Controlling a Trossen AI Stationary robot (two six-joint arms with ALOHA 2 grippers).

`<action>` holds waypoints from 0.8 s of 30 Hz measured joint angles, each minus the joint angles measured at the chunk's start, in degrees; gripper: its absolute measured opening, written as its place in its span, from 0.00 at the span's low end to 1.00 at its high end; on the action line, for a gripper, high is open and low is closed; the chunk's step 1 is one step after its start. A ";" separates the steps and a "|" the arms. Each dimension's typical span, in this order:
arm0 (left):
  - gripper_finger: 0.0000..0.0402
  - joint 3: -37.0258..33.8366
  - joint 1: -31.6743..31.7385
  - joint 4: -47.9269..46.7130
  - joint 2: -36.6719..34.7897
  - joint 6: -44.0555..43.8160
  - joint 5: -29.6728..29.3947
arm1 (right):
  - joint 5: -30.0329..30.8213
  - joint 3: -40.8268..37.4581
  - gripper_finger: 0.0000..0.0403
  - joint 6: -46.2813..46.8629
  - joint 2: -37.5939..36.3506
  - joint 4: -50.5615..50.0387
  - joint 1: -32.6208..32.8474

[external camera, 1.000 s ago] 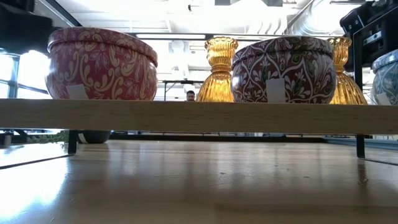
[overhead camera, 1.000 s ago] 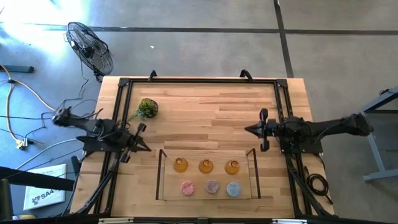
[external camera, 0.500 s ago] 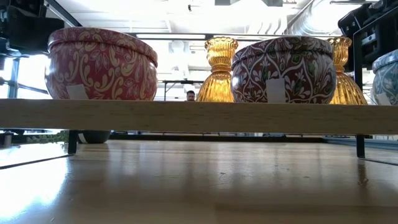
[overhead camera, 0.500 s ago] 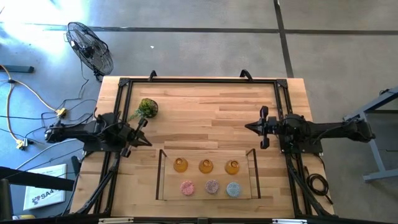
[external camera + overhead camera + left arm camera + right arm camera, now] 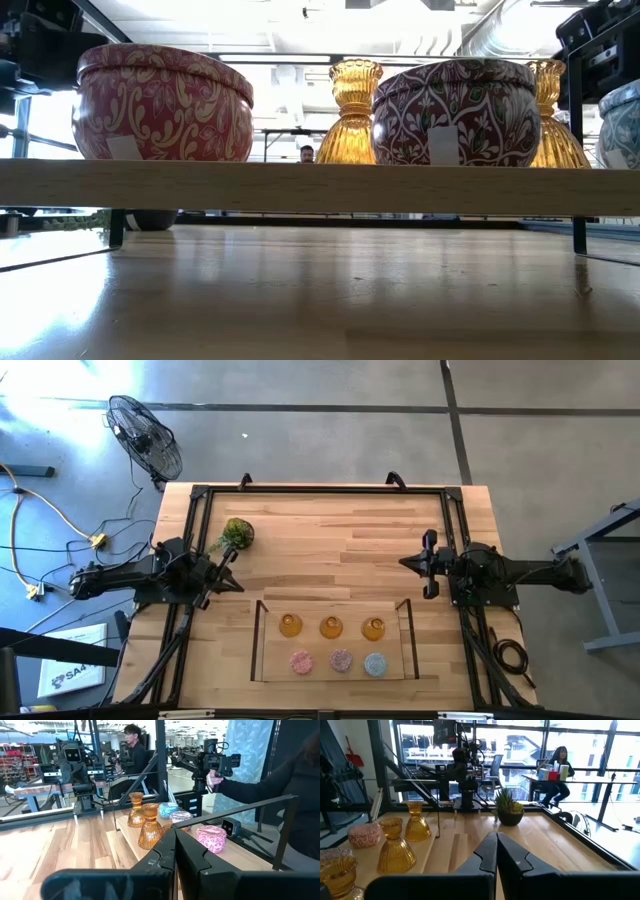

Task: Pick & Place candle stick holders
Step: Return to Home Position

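Three candle stick holders (image 5: 331, 627) and three round containers stand on the shelf (image 5: 312, 644) at one long edge of the counter (image 5: 340, 540). The amber holders are in the row nearer the counter's middle; the pink, mauve and light blue containers are in the outer row. From above the pale ones look like speckled discs. The low view shows their scrolled, leafy sides and the ambers' ribbed necks. In the wrist views, the left hand (image 5: 174, 834) and right hand (image 5: 496, 837) are each pressed together, well apart from the shelf.
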 joint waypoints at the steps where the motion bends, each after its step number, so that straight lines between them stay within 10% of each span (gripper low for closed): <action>1: 0.00 0.00 0.01 0.00 0.00 -0.38 -0.06 | 0.04 0.00 0.00 -0.02 -0.34 -0.40 0.00; 10: 0.00 0.00 -0.05 0.00 0.00 -4.20 -1.86 | 1.63 0.00 0.00 0.08 -0.80 -2.84 0.02; 24: 0.00 -0.47 -0.07 -1.41 0.01 -9.93 -24.30 | 4.15 -0.01 0.00 7.29 -0.80 -2.82 0.04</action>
